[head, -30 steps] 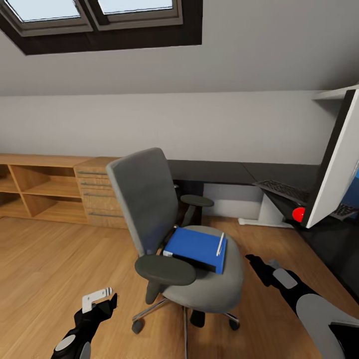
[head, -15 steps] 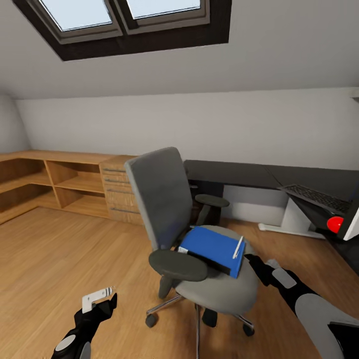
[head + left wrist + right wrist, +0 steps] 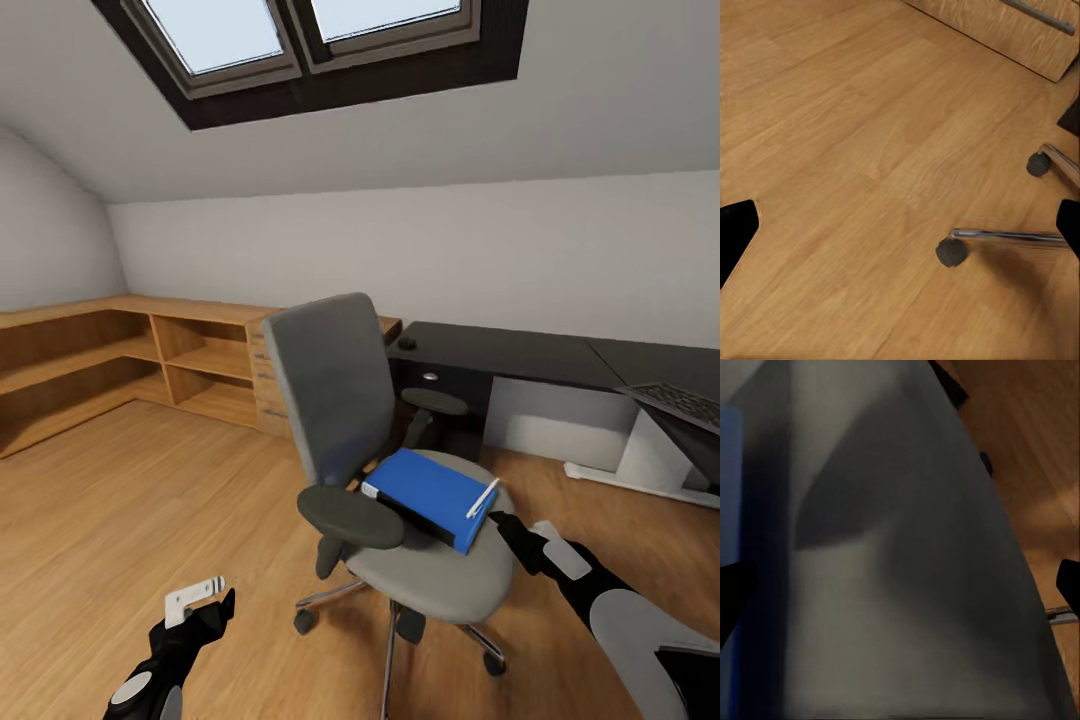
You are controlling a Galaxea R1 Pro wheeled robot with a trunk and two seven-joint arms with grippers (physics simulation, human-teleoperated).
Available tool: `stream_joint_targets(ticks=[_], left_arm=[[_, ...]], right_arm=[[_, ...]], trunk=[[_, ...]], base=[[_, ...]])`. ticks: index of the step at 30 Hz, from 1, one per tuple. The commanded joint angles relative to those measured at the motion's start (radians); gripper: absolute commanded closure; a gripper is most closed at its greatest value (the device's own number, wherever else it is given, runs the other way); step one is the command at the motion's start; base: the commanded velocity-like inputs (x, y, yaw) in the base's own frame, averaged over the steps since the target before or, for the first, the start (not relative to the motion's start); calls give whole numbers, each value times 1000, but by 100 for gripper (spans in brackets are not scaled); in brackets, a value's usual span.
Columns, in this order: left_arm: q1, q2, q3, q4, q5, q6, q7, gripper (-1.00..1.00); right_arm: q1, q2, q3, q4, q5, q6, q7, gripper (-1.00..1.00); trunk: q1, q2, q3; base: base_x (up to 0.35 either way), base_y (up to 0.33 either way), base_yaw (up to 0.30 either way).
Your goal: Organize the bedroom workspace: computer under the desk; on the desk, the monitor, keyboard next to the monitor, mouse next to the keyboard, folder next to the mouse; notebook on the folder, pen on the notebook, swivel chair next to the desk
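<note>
The swivel chair (image 3: 335,390) stands mid-room on the wooden floor, in front of the black desk (image 3: 510,350). On its grey seat lies the blue folder (image 3: 425,490), and the pale pen (image 3: 482,497) rests along the folder's right edge. I cannot tell the notebook apart from the dark edge under the folder. A small black mouse (image 3: 407,343) sits on the desk's left end, and the keyboard (image 3: 680,400) shows at the far right. Monitor and computer are out of view. My right gripper (image 3: 510,525) is open at the seat's right rim, beside the folder (image 3: 729,495). Low over the floor, my left gripper (image 3: 200,600) hangs open near the chair's casters (image 3: 952,251).
Light wooden shelves (image 3: 110,350) and a wooden chest (image 3: 262,380) line the left wall. The chair's metal star base (image 3: 400,620) spreads over the floor between my arms. A white desk support (image 3: 620,450) stands under the desk. A skylight (image 3: 300,30) is overhead.
The whole view has swung to the left, so the monitor has left the picture at the right and more shelving shows at the left. Both grippers keep their places in the picture.
</note>
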Motion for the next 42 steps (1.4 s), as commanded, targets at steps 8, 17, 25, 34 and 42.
stream_joint_targets(ticks=[8, 17, 25, 34, 42], left_arm=[[-1, -1, 0, 1, 10, 5, 4, -100], [-1, -1, 0, 12, 10, 6, 4, -100], [-1, -1, 0, 14, 10, 6, 4, -100], [-1, -1, 0, 15, 10, 6, 4, -100], [-1, -1, 0, 15, 10, 6, 4, -100]], right_arm=[[0, 7, -4, -3, -16, 5, 7, -100], [0, 7, -4, -3, -16, 5, 7, -100], [0, 7, -4, -4, -16, 5, 7, -100], [0, 6, -6, -3, -15, 5, 69, -100], [0, 3, -7, -2, -14, 5, 87, -100]], trunk=[[0, 0, -1], [0, 0, -1], [0, 0, -1], [0, 0, -1], [0, 0, -1]], base=[[0, 0, 268], [0, 0, 268], [0, 0, 268], [0, 0, 88], [0, 0, 2]])
